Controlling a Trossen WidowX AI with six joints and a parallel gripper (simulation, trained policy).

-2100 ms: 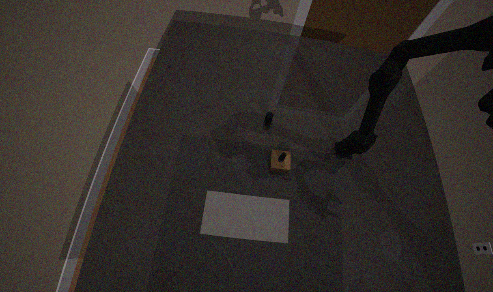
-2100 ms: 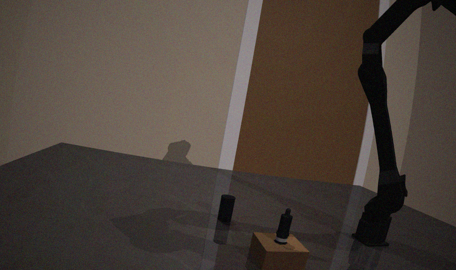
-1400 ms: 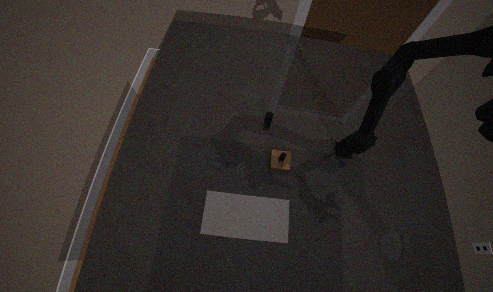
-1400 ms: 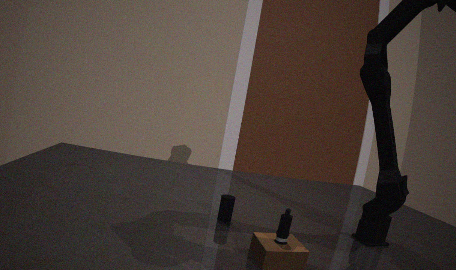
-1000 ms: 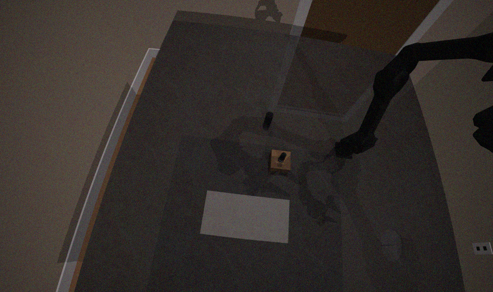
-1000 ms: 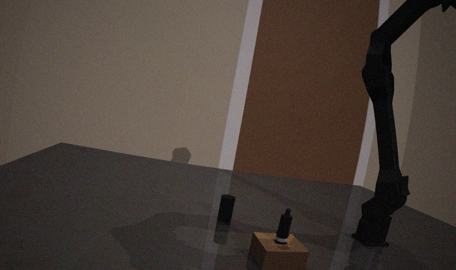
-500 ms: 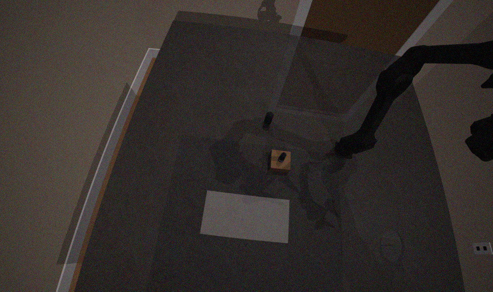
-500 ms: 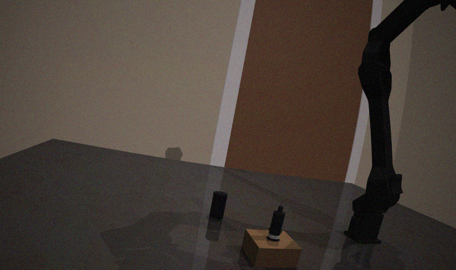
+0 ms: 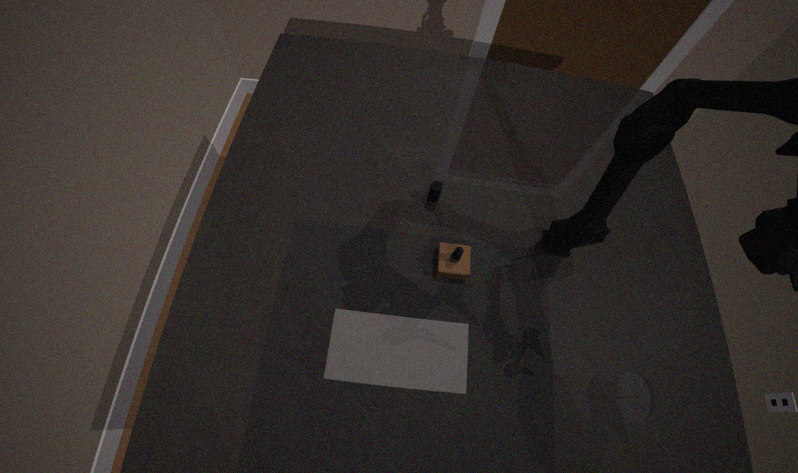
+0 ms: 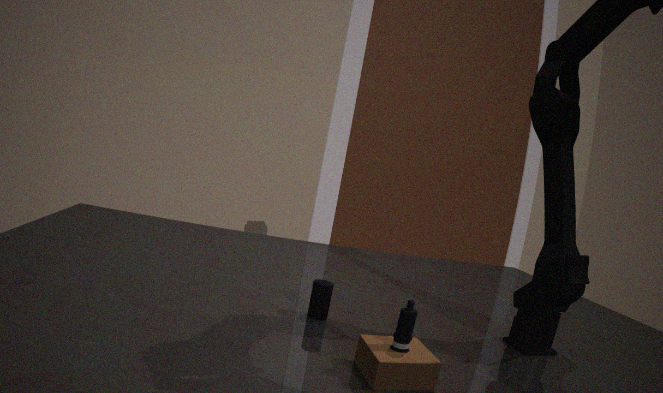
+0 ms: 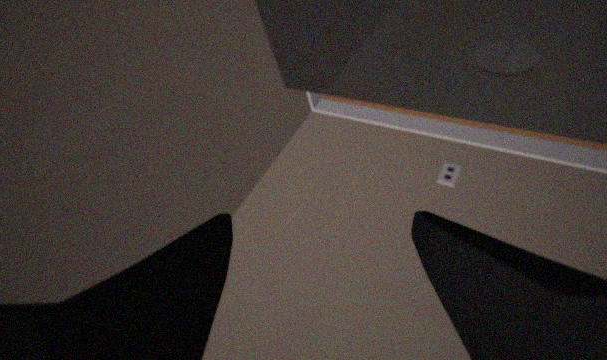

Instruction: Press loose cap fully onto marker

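Observation:
The marker stands upright in the wooden holder block, its narrow tip bare and pointing up. The black cap stands on the table apart from the block, to its left in the exterior view and above it in the top view. My gripper is open, with nothing between the fingers in the wrist view. It is raised far from both the marker and the cap; neither shows in the wrist view. In the exterior view the gripper is out of frame.
A white sheet lies on the dark table. A faint round disc also shows on the table. The arm rises at the right. A wall outlet shows beyond the table.

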